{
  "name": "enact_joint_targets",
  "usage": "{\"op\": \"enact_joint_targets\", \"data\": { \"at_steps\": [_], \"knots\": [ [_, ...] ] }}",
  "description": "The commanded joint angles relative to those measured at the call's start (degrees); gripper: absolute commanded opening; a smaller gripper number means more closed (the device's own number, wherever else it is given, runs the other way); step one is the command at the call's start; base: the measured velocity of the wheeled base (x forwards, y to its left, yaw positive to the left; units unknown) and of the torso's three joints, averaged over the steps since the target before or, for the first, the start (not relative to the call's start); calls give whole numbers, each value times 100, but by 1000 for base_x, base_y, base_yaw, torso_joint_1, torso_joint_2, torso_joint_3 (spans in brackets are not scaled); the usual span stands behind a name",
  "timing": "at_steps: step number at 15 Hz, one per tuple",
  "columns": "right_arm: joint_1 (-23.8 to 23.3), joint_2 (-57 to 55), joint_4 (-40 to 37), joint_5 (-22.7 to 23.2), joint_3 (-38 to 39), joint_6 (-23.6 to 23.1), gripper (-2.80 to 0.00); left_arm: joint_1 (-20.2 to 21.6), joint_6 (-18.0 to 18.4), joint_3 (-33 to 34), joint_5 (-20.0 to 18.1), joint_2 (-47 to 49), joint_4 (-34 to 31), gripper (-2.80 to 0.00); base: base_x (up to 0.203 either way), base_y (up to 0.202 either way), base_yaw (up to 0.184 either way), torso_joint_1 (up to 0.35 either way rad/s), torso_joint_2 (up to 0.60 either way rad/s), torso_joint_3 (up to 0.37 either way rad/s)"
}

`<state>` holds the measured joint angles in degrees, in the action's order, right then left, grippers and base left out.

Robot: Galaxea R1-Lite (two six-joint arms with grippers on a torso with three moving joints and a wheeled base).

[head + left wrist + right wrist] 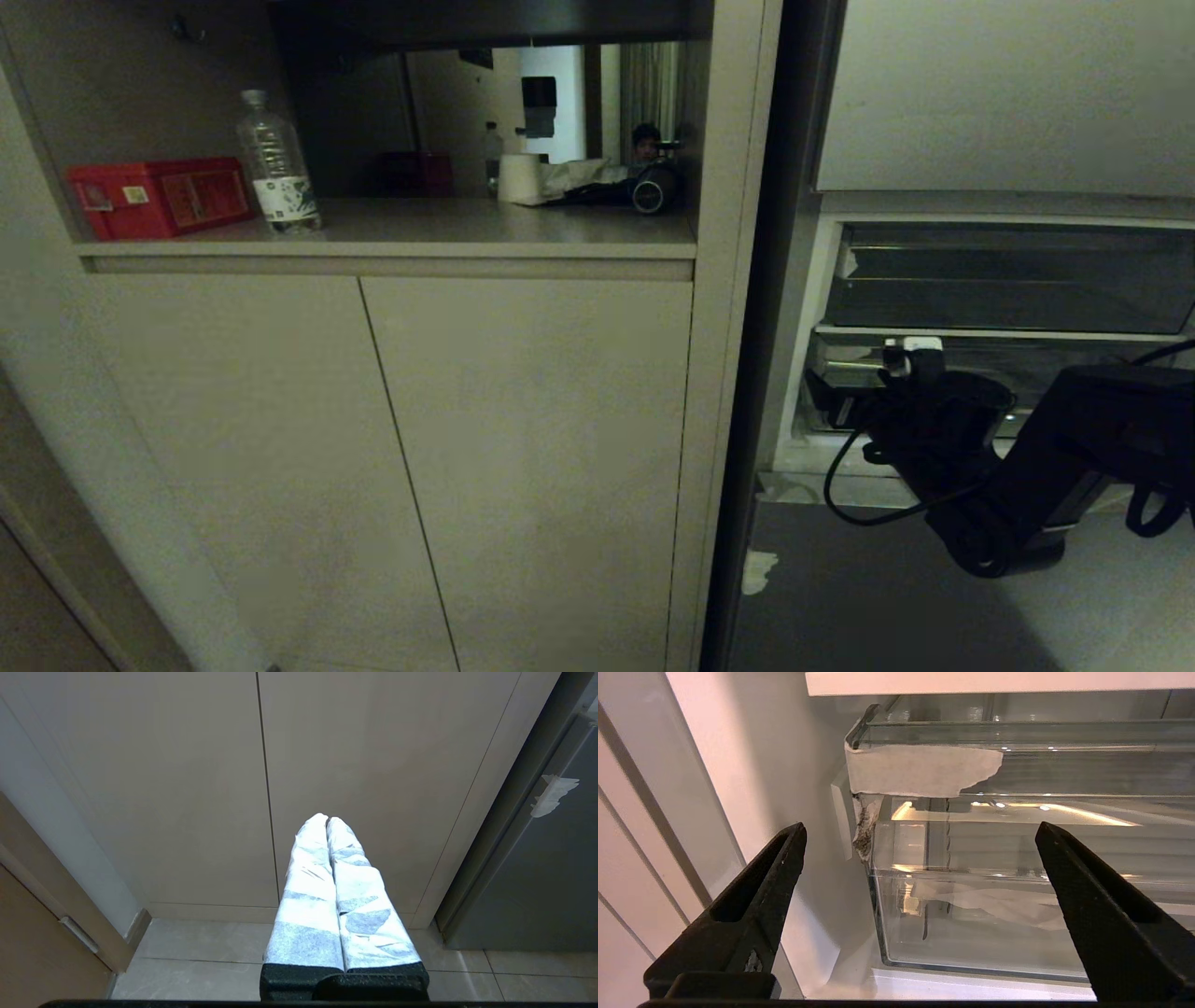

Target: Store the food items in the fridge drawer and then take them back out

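clear fridge drawer [994, 924] with torn white tape [920, 770]; right gripper [920, 835] spread wide before it.

Home kitchen: open fridge [1008, 280] beside beige cabinets [523, 448].

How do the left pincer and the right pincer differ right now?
The left pincer is shut, while the right pincer stands wide open. The left pincer's fingers are wrapped in white-grey covering; the right pincer's fingers are bare black. The left pincer points at the cabinet doors, the right at the clear fridge drawer with its white tape. Both hold nothing.
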<state>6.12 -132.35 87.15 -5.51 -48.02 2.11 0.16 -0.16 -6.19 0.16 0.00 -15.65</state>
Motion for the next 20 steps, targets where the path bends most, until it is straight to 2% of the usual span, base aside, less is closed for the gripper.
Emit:
{"op": "enact_joint_targets", "data": {
  "at_steps": [1, 10, 20],
  "knots": [
    [3, -1, 51, -164, 3, 0, 0, 2, -2, 4, 2, 8, -9, -280, 0, 0, 0, 0, 0, 0],
    [-41, 9, 51, -460, 65, -9, 0, 2, -2, -4, 2, 9, -9, -280, 0, 0, 0, 0, 0, 0],
    [-93, 43, 51, -477, 130, -9, 0, 2, -2, -4, 2, 9, -9, -280, 0, 0, 0, 0, 0, 0]
  ]
}}
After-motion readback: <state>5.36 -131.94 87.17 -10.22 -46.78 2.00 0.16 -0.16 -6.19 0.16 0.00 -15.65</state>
